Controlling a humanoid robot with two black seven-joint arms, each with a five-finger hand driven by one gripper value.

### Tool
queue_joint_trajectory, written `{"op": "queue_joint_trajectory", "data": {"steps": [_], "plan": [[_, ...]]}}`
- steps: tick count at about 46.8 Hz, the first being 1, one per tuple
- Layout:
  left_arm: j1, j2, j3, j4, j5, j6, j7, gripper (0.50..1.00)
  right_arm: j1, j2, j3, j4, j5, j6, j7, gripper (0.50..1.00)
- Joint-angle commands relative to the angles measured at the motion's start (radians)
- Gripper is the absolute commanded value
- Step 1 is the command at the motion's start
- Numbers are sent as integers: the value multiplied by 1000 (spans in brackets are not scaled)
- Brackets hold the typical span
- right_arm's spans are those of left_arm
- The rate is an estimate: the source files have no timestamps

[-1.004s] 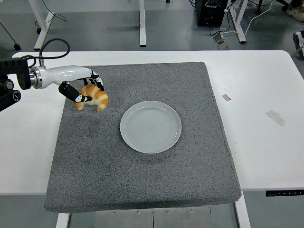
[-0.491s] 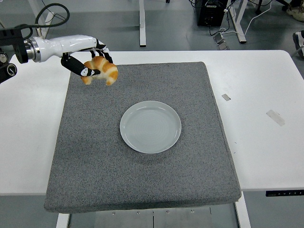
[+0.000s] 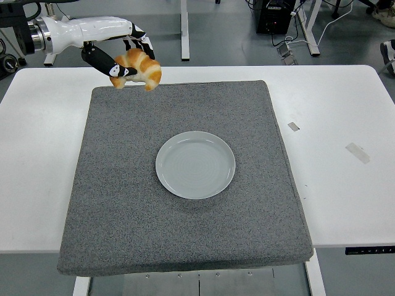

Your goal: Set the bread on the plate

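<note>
Left hand (image 3: 123,52) pinches the golden, curved bread (image 3: 142,66), aloft, far from the plate (image 3: 195,164).

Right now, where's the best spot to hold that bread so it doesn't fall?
Probably around the thick middle of the croissant, coming from its left, as the left hand does now: fingers curl over the bulging hump while the thin curved tips hang free.
</note>
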Motion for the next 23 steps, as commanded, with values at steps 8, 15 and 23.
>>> {"op": "queue_joint_trajectory", "data": {"steps": [8,15,23], "plan": [[-2,-92,0,-3,0,12,2,543,0,0,0,0,1,0,0,1000],[1,-149,0,-3,2,14,5,542,0,0,0,0,1,0,0,1000],[10,-222,0,-3,5,26,5,542,0,0,0,0,-1,0,0,1000]]}}
